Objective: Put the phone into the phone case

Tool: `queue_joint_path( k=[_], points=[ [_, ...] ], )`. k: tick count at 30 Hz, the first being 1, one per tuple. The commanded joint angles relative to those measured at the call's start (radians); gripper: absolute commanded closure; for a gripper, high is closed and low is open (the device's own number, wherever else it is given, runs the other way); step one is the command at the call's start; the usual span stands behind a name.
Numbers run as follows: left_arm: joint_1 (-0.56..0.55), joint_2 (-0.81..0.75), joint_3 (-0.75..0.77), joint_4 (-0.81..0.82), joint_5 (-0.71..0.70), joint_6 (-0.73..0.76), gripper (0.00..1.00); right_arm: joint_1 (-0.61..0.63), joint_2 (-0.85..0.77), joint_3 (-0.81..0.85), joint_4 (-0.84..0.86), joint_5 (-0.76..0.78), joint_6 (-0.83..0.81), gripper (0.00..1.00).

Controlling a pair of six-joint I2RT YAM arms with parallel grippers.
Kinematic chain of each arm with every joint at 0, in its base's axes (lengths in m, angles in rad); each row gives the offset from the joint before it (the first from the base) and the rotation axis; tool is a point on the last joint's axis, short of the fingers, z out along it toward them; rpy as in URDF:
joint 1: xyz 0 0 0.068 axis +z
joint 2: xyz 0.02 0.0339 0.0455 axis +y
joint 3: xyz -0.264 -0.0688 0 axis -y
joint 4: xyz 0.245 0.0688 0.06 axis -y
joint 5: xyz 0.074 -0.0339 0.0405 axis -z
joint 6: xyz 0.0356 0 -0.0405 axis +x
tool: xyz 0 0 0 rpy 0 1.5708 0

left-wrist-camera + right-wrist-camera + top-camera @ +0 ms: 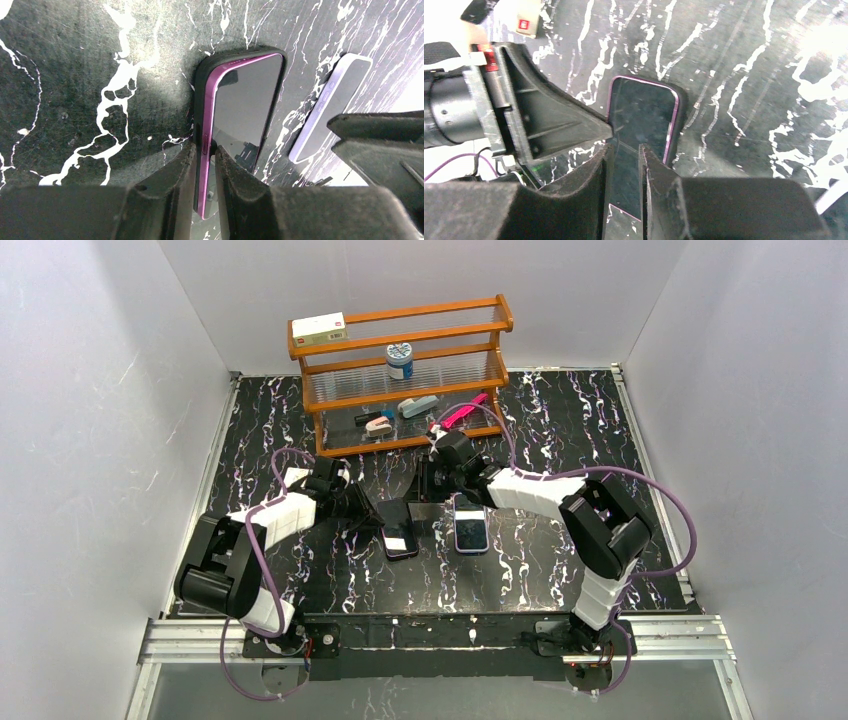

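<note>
The phone (471, 530) is not yet fully in the phone case (398, 532)

Another phone lies on the table (560, 420), just right of the case. The left gripper (205, 152) pinches the case's side. The right gripper (625, 150) is at the case; I cannot tell its hold.

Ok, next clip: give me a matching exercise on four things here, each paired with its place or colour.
Things:
1. white box
2. jar
3. other phone
4. phone case

Place or colour:
a. middle shelf of the rack
b. black, with a phone in it
c. top of the rack
d. pale rim, dark screen

Pairs: 1-c, 2-a, 3-d, 4-b
</note>
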Motion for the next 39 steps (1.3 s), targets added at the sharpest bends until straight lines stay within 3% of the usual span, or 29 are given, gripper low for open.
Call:
queue_joint_path(
  k=[1,12,17,25,29,34,39],
  points=[
    [-0.004,-0.018,0.013,-0.022,0.009,0.006,0.83,-0.009,0.021,-0.015,0.002,0.007,-0.019,0.65],
    [-0.004,0.024,-0.002,0.043,0.086,-0.018,0.94,-0.009,0.118,-0.025,0.023,-0.056,0.000,0.62],
    [-0.020,0.056,-0.014,0.073,0.098,-0.043,1.00,-0.009,0.139,-0.059,0.124,-0.156,0.042,0.64],
    [-0.056,0.071,-0.032,0.138,0.119,-0.089,1.00,-0.023,0.139,-0.105,0.272,-0.260,0.119,0.67],
    [-0.054,0.048,-0.036,0.112,0.112,-0.098,0.93,-0.054,0.117,-0.166,0.353,-0.285,0.157,0.61],
    [-0.045,0.036,-0.017,0.031,0.089,-0.071,0.84,-0.069,0.088,-0.160,0.259,-0.248,0.129,0.51],
    [-0.037,0.031,-0.015,0.010,0.075,-0.058,0.81,-0.069,0.058,-0.171,0.185,-0.193,0.112,0.46]
  ],
)
